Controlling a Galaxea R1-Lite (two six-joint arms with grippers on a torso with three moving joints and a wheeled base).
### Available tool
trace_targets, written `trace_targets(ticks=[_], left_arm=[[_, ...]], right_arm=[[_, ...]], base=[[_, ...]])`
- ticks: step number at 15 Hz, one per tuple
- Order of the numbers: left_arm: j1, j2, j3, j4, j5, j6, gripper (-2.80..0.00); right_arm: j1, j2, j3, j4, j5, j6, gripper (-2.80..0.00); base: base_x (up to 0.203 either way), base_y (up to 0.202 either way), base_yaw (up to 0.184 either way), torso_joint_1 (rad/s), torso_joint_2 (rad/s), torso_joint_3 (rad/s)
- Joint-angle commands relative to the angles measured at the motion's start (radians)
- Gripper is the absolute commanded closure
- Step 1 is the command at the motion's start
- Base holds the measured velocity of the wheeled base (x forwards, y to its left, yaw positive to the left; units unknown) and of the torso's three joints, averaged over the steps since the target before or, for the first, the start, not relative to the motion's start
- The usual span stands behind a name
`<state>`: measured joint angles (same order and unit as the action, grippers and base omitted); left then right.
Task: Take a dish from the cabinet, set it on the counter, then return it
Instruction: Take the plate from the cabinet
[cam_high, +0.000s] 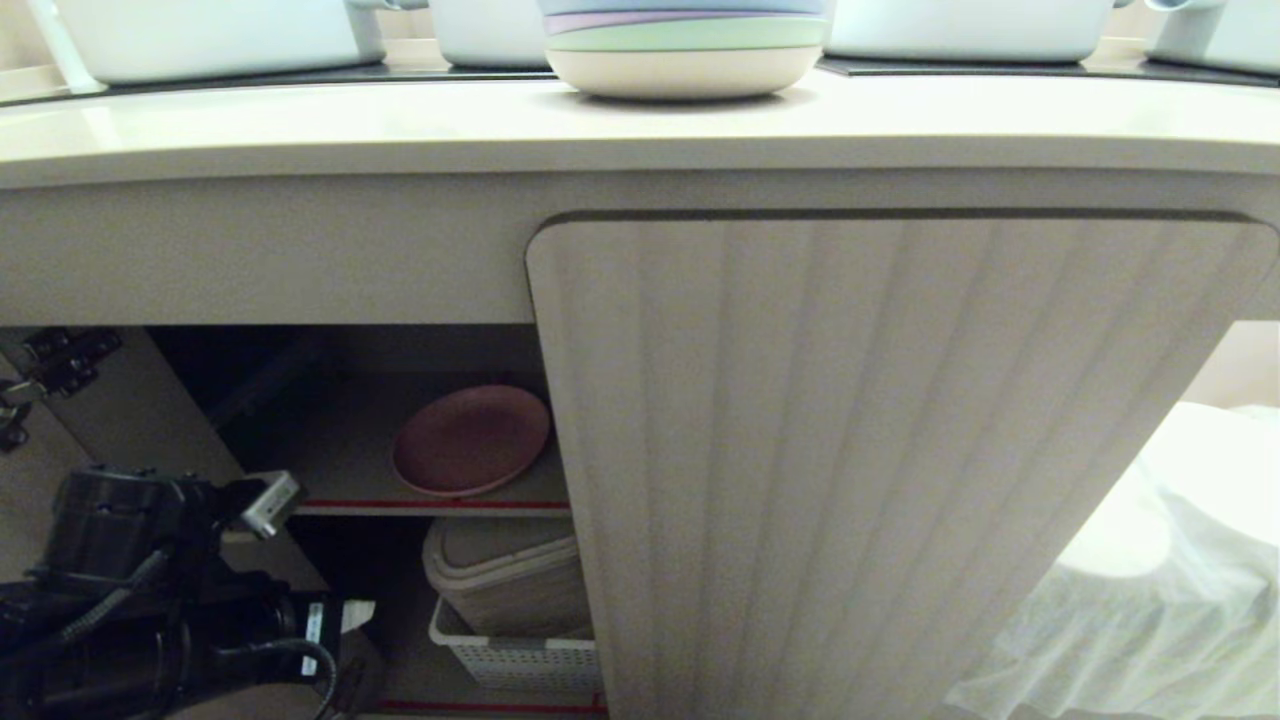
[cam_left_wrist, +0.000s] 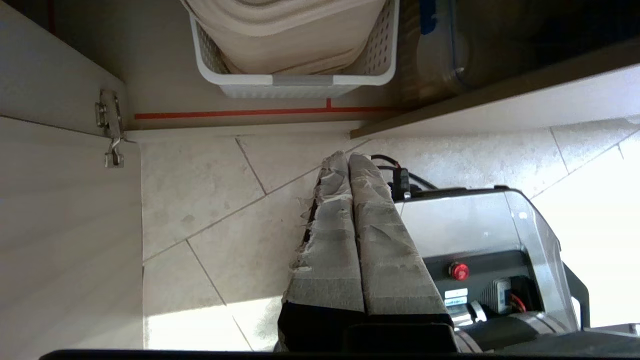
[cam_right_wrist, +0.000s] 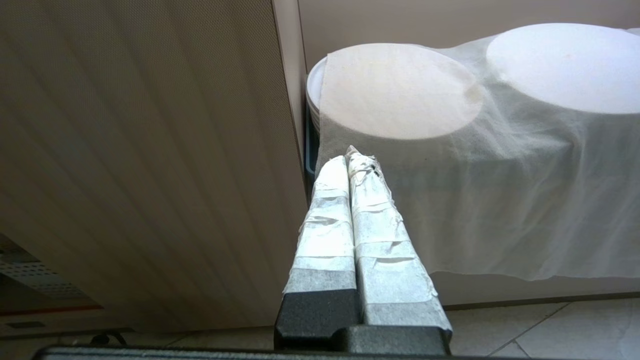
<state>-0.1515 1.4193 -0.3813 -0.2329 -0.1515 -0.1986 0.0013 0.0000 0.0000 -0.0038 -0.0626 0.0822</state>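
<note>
The pink dish (cam_high: 470, 440) lies on the upper grey shelf inside the cabinet (cam_high: 860, 450), whose left side stands open and whose right fluted door is closed. Above runs the cream counter (cam_high: 300, 125). My left arm (cam_high: 150, 580) sits low at the left, in front of the opening and below the dish. Its gripper (cam_left_wrist: 348, 156) is shut on nothing, taped fingers pressed together, pointing at the floor tiles before the bottom shelf. My right gripper (cam_right_wrist: 352, 152) is parked beside the closed door, also shut and empty.
A stack of pastel plates (cam_high: 685, 50) and white pots (cam_high: 210, 35) stand on the counter. A white perforated basket (cam_left_wrist: 295, 80) holding a beige container fills the lower shelf. The open left door's hinge (cam_left_wrist: 112, 127) is close by. White cloth (cam_high: 1180, 560) covers round things at the right.
</note>
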Motion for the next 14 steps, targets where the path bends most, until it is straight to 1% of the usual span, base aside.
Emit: trace_targets(ticks=[1,3,7,10,12,14], left_arm=[[0.000,0.035,0.001,-0.029,0.000,-0.019,0.00],[-0.003,0.073,0.000,-0.103,0.001,-0.075,0.00],[-0.003,0.157,-0.007,-0.177,0.050,-0.087,0.00],[0.000,0.201,-0.010,-0.265,0.052,-0.093,0.00],[0.001,0.225,-0.010,-0.348,0.061,-0.095,0.00],[0.001,0.237,-0.013,-0.402,0.067,-0.120,0.00]], right_arm=[[0.000,0.000,0.000,-0.001,0.000,0.001,0.00],[0.000,0.000,0.000,0.000,0.000,0.001,0.00],[0.000,0.000,0.000,-0.001,0.000,0.001,0.00],[0.000,0.000,0.000,-0.001,0.000,0.001,0.00],[0.000,0.000,0.000,-0.001,0.000,0.001,0.00],[0.000,0.000,0.000,0.001,0.000,0.001,0.00]], base=[[0.000,0.000,0.000,0.000,0.00,0.000],[0.000,0.000,0.000,0.000,0.00,0.000],[0.000,0.000,0.000,0.000,0.00,0.000],[0.000,0.000,0.000,0.000,0.00,0.000],[0.000,0.000,0.000,0.000,0.00,0.000],[0.000,0.000,0.000,0.000,0.00,0.000]])
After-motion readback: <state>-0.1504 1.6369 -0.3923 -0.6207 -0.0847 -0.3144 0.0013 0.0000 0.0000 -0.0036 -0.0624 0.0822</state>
